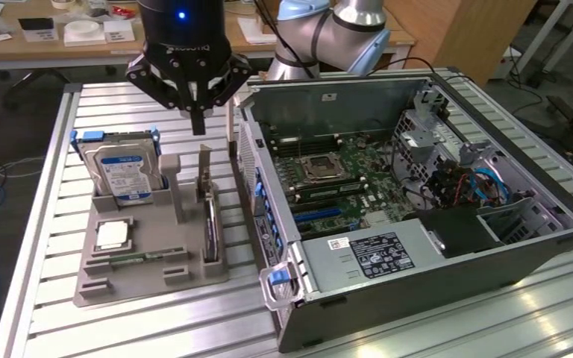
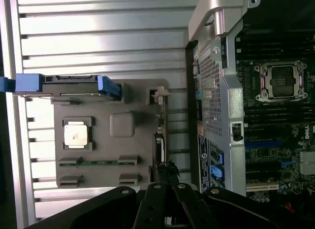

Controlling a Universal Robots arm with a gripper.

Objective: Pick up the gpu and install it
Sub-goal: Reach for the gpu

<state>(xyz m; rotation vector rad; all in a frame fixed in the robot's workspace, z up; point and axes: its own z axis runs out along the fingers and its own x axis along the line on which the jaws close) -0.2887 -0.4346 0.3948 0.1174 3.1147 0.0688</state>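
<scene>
Black jaws closed, gpu (image 2: 160, 145) edge-on from wrist

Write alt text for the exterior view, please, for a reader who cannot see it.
A shut black gripper hangs above a dark green gpu card standing on edge in a grey tray, beside an open grey metal computer case.

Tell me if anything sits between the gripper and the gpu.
Nothing visible does. The gripper hangs shut above the gpu, which stands on edge in the gray holder; only open air lies between. The hard drive stands off to the exterior view's left.
</scene>
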